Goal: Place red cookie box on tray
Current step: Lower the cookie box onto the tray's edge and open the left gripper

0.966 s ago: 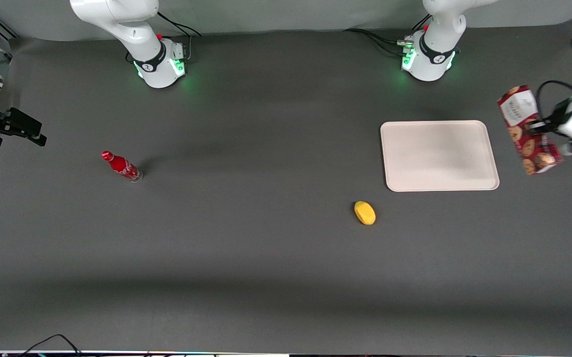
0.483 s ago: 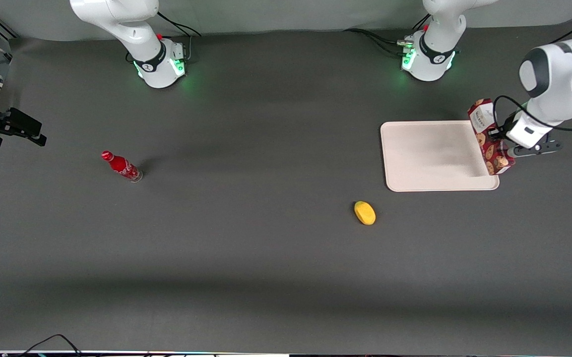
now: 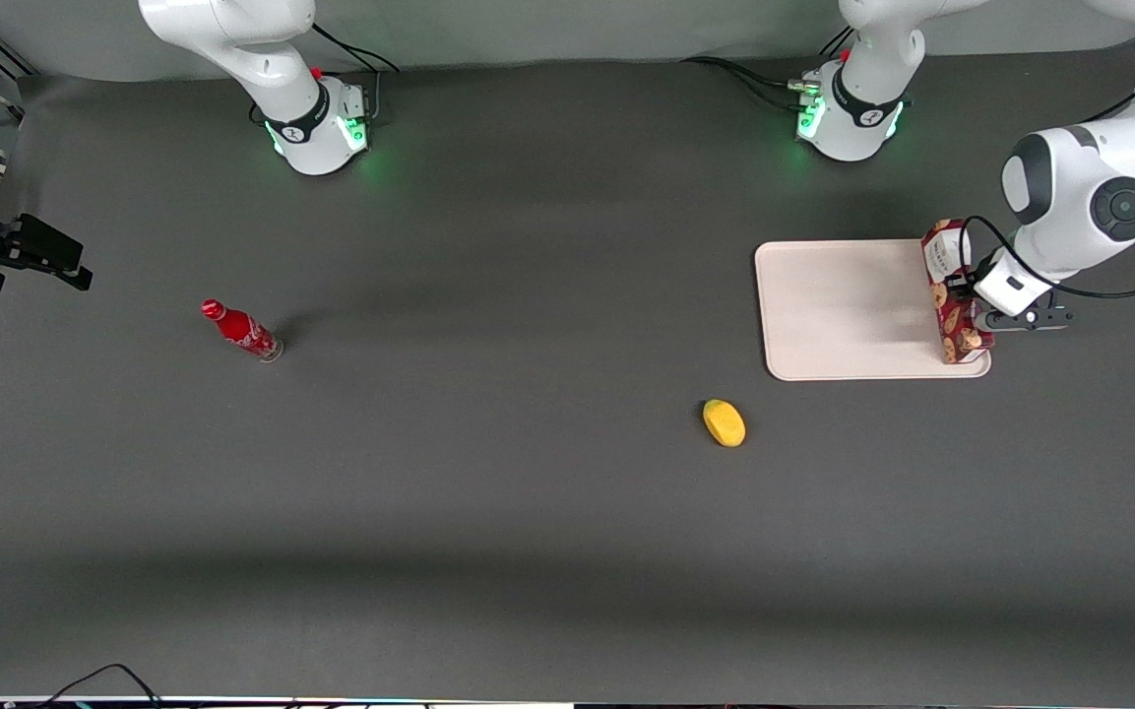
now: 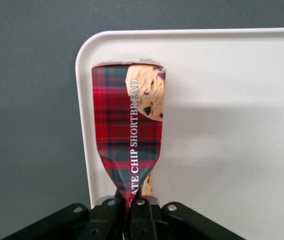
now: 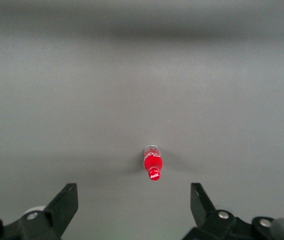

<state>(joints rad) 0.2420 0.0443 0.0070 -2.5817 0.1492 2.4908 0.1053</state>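
Gripper: I see my left arm's gripper (image 3: 967,292) at the tray's edge toward the working arm's end of the table, fingers (image 4: 113,207) clenched tight on the red cookie box (image 3: 952,290), pinching its side panel flat
Red cookie box: held on edge over the tray (image 3: 848,307), along the rim there; whether it touches the tray I cannot tell
Tray: cream-white, flat on the dark table (image 3: 528,512)
Yellow object (image 3: 724,422): on the table nearer the front camera than the tray
Red bottle (image 3: 240,330): standing well apart, toward the parked arm's end
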